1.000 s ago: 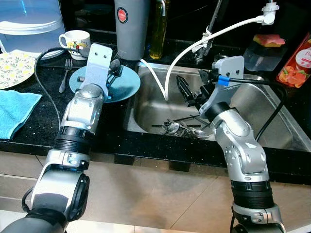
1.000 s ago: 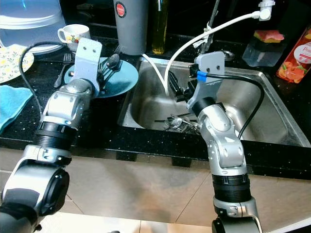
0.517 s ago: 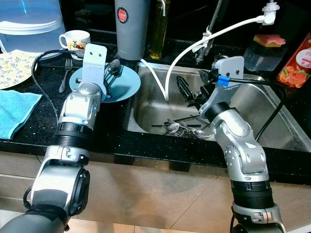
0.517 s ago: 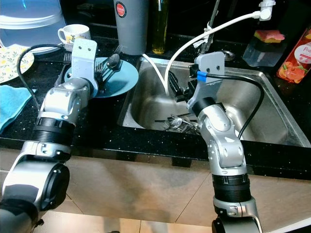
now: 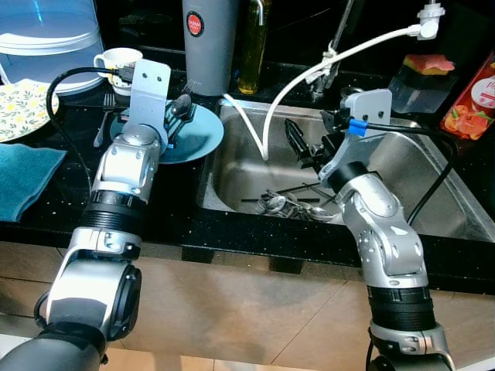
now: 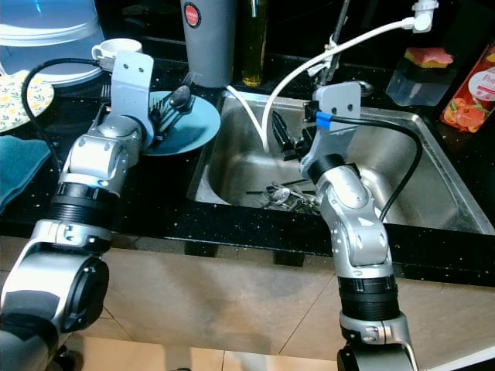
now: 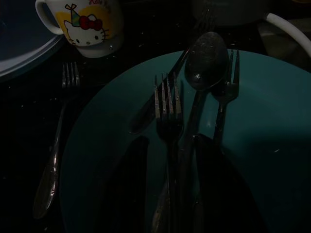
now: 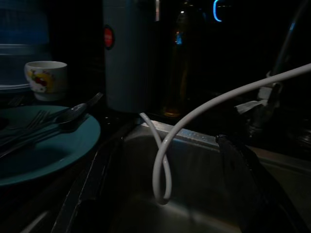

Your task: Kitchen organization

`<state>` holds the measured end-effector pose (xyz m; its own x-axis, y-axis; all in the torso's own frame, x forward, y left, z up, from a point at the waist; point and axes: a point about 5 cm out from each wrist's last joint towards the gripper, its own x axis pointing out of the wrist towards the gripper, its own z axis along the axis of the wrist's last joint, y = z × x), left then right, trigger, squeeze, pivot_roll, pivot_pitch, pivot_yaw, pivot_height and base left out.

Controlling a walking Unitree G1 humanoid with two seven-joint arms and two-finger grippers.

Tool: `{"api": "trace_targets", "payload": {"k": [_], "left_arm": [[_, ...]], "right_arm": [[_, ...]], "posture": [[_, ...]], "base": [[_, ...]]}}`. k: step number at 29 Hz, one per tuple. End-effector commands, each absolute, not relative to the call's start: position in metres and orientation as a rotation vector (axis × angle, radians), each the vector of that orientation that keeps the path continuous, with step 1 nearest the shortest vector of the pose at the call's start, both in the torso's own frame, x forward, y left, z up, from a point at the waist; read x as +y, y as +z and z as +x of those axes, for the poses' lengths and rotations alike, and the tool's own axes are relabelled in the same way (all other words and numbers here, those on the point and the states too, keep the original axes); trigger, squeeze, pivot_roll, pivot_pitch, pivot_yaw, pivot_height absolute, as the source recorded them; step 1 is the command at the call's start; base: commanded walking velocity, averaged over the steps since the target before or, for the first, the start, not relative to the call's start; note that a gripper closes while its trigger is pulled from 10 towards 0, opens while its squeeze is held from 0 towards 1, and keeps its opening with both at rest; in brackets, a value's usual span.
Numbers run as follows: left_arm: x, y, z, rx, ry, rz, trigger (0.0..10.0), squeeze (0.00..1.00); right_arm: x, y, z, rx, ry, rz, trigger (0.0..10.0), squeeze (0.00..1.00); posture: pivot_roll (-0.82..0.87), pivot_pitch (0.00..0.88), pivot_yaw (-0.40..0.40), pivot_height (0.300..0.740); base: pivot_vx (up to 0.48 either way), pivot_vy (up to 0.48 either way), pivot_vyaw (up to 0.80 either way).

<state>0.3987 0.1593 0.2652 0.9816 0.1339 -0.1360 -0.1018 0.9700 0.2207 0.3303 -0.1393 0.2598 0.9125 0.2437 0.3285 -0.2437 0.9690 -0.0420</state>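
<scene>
1. The left gripper (image 7: 167,189) is held low over the blue plate (image 5: 197,133), its two black fingers (image 7: 127,184) set apart; one fork handle lies in the gap without being pinched
2. The right gripper (image 5: 302,147) is held above the sink (image 5: 421,170), beside the white hose (image 5: 267,124); its fingers stand apart and carry nothing
3. On the plate four pieces are clearly counted in the left wrist view: three forks (image 7: 167,114) and one spoon (image 7: 206,63)
4. One more fork (image 7: 56,145) lies on the black counter (image 5: 69,193) just beside the plate, and one printed mug (image 5: 116,62) stands behind it
5. A heap of cutlery (image 5: 290,205) rests on the sink floor; its pieces overlap too much to be counted
6. One grey canister (image 5: 209,42) and one oil bottle (image 5: 253,46) stand behind the plate, and one blue cloth (image 5: 19,178) lies at the counter's left edge
7. Compared with a second ago, both arms are hardly changed
</scene>
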Motion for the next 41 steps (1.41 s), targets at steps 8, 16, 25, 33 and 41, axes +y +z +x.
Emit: {"api": "trace_targets", "payload": {"k": [8, 16, 25, 33, 41], "left_arm": [[0.1598, 0.2661, 0.3993, 0.152, 0.123, 0.235, 10.0, 0.00], [0.1600, 0.2655, 0.3990, 0.155, 0.126, 0.234, 10.0, 0.00], [0.1602, 0.2662, 0.3988, 0.153, 0.123, 0.235, 10.0, 0.00], [0.1593, 0.2640, 0.3989, 0.155, 0.116, 0.238, 10.0, 0.00], [0.1593, 0.2616, 0.3988, 0.158, 0.114, 0.242, 10.0, 0.00]], "right_arm": [[-0.1469, 0.2622, 0.3330, -0.348, 0.197, 0.015, 10.0, 0.00], [-0.1476, 0.2608, 0.3332, -0.345, 0.192, 0.019, 10.0, 0.00], [-0.1472, 0.2618, 0.3336, -0.349, 0.188, 0.023, 10.0, 0.00], [-0.1481, 0.2621, 0.3337, -0.352, 0.182, 0.021, 10.0, 0.00], [-0.1472, 0.2637, 0.3340, -0.360, 0.182, 0.022, 10.0, 0.00]], "posture": [[0.22, 0.039, -0.058, 0.740], [0.22, 0.041, -0.061, 0.740], [0.22, 0.038, -0.060, 0.740], [0.22, 0.024, -0.058, 0.740], [0.21, 0.009, -0.053, 0.740]], "base": [[0.000, 0.000, 0.00], [0.000, 0.000, 0.00], [0.000, 0.000, 0.00], [0.000, 0.000, 0.00], [0.000, 0.000, 0.00]]}}
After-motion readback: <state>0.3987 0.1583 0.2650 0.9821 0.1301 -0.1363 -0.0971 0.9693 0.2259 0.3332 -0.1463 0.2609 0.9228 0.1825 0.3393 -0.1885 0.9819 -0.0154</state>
